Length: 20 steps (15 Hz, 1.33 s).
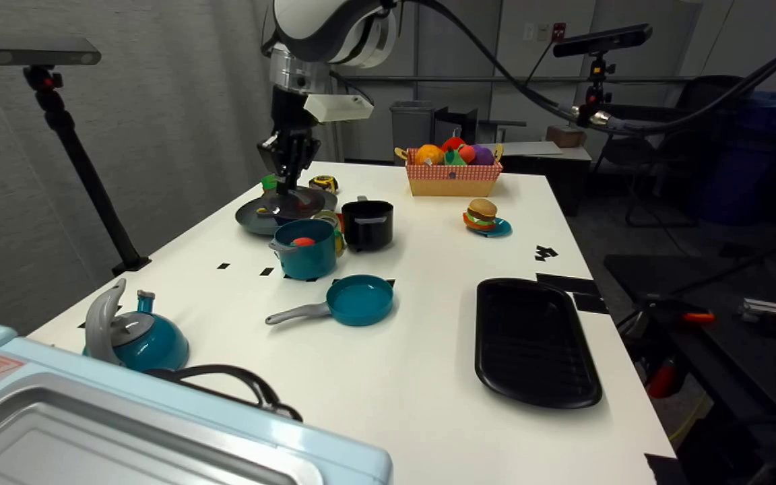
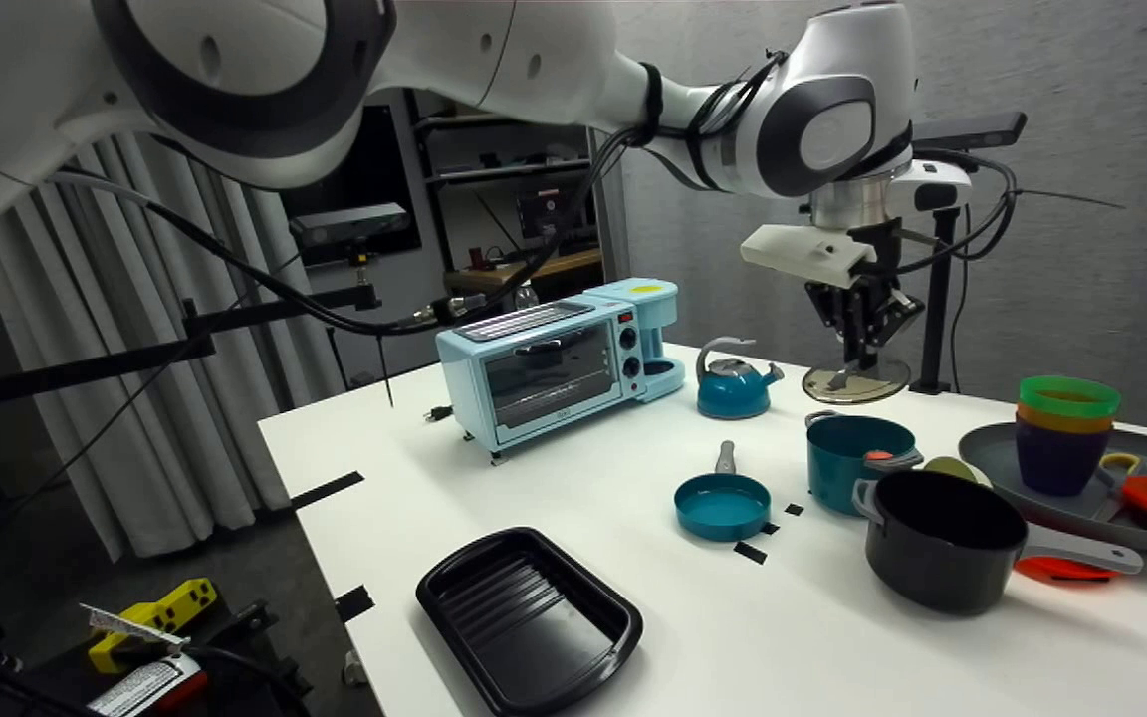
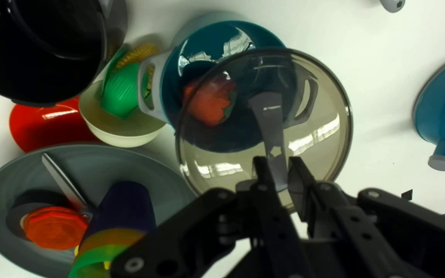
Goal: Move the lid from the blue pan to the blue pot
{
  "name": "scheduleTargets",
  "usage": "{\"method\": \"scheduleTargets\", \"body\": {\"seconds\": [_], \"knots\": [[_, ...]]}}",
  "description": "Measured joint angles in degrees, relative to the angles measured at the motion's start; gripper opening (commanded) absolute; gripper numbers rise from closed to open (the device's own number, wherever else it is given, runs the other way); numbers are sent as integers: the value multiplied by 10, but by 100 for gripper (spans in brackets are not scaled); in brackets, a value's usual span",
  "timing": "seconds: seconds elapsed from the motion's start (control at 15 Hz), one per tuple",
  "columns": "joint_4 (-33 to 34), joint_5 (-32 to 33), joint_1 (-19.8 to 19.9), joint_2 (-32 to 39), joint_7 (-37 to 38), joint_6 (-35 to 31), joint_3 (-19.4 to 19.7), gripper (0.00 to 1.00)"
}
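The lid (image 2: 870, 385) is suspended over the worktop (image 1: 422, 377), gripped by its grey handle (image 3: 272, 123); the jaws are clenched on that handle, one on each side. In an exterior view the lid stands above the blue pot (image 2: 852, 468), with a visible gap between it and the pot's rim. In the wrist view it overlaps part of the pot's mouth; centring cannot be determined. The blue pot stands upright and contains a red toy item (image 1: 303, 242).

The blue pan (image 2: 723, 508) sits upright on the worktop, apart from the blue pot, its inner floor exposed in both exterior views.

A black pot (image 2: 944, 563) stands near the blue pot. Beside them is a pale bowl (image 3: 128, 139) holding a green item (image 3: 120, 92), and next to that a grey oval dish (image 3: 110, 166) bearing a stack of cups (image 2: 1064, 436). A teal kettle (image 2: 733, 398) stands near a light-blue toaster oven (image 2: 554, 373). A black rectangular tray (image 1: 536, 343) lies well apart from the blue pot. A toy hamburger (image 1: 481, 211) rests at a small blue plate (image 1: 501, 229); the contact cannot be determined. Beyond it, a basket (image 1: 452, 187) contains assorted toy produce (image 1: 467, 153).
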State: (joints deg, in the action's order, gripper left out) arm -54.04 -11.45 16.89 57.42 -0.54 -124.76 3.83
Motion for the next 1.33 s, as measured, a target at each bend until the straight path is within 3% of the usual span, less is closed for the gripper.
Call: {"method": "scheduleTargets", "body": {"seconds": [1.33], "knots": [[7,6,7,43,-27,-1,6,4]]}}
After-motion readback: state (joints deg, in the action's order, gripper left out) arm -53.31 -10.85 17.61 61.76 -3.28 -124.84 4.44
